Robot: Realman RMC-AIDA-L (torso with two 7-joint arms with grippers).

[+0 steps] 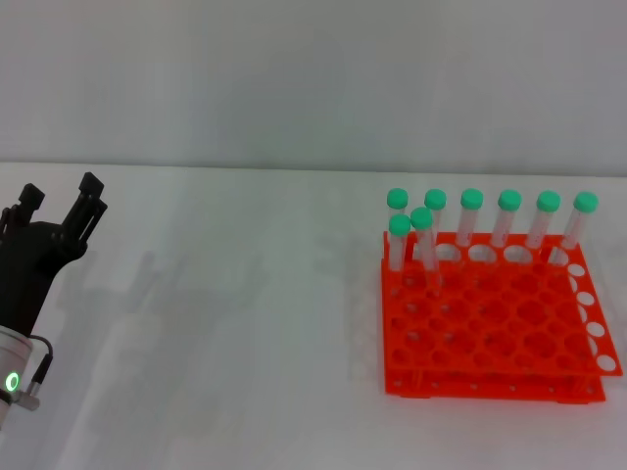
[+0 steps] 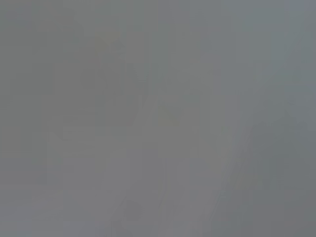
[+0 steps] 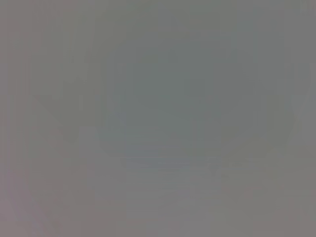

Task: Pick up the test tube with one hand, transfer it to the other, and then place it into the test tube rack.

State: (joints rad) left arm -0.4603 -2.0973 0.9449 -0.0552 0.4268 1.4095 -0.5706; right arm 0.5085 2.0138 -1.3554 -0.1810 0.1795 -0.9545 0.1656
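The rack point(image 1: 495, 328) stands on the surface point(image 1: 225, 333), over on the right side. Eight tubes stand upright in its holes: six in a row along the back edge point(image 1: 490, 220), and two more point(image 1: 411, 245) just in front of that row at its left end, close together. The left claw point(image 1: 61, 211) is at the far left edge, well apart from the rack, its fingers pointing away from the robot.

Honestly the right wrist view gives nothing to work with, just a flat grey blur edge to edge. There's a slightly darker patch around the middle and a faint pinkish tint at one side. No gripper fingers, tube or rack can be made out.
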